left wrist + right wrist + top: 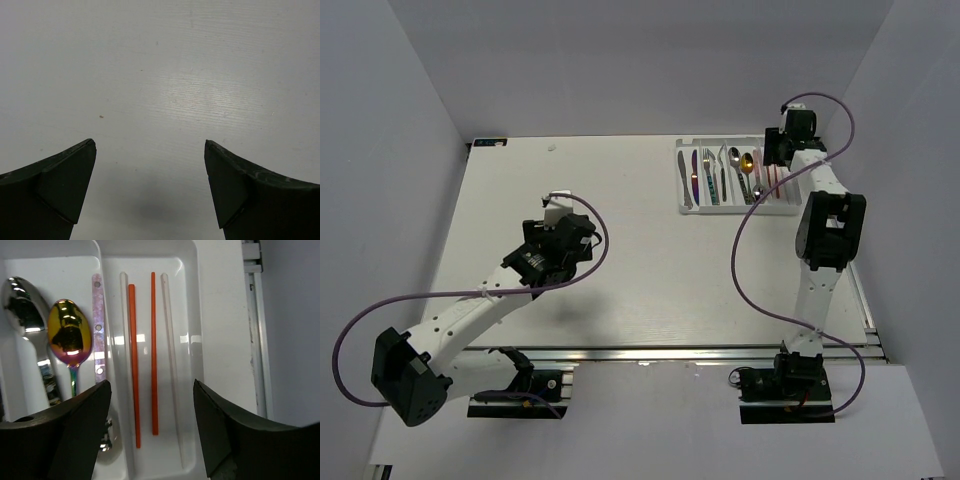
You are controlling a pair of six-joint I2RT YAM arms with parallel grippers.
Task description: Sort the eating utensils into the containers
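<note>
The white cutlery tray (686, 206) sits at the table's far right, and several forks, spoons and knives (715, 175) lie in its long compartments. My right gripper (778, 150) hovers over the tray's right end. In the right wrist view it (151, 385) is open, with nothing between its fingers. Below it, the rightmost compartment (215, 340) holds two orange-red chopsticks (133, 365) and pale chopsticks (170, 355). In the neighbouring compartment lie a gold-tinted spoon (70, 335), a silver spoon (22, 305) and a pink handle (98, 325). My left gripper (149, 142) is open over bare table at centre-left (557, 213).
A metal rail (255, 315) runs along the table's right edge just beyond the tray. White walls enclose the table on the left, back and right. Purple cables loop beside both arms (745, 270).
</note>
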